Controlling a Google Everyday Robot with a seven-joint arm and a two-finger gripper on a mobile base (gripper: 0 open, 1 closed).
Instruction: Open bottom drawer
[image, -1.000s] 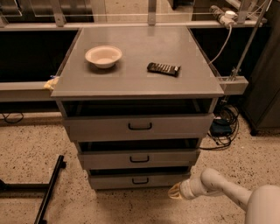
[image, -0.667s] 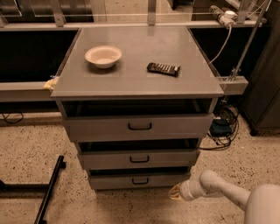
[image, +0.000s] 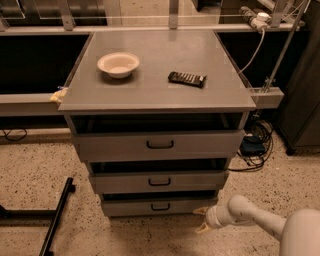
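Observation:
The bottom drawer (image: 160, 206) is the lowest of three grey drawers in the cabinet, with a small dark bar handle (image: 160, 206) at its centre. It stands slightly out from the cabinet, like the two above it. My gripper (image: 201, 219) is low at the drawer's right end, just off its front corner, on a white arm coming in from the lower right. Its two pale fingertips (image: 200, 211) are spread apart and hold nothing.
The middle drawer (image: 159, 181) and top drawer (image: 160, 145) sit above. On the cabinet top (image: 155, 95) lie a white bowl (image: 118, 64) and a dark remote (image: 187, 79). A black bar (image: 56, 217) lies on the speckled floor at left. Cables (image: 255, 142) hang at right.
My gripper has stayed almost in place, and its fingers have opened. The drawers have not moved.

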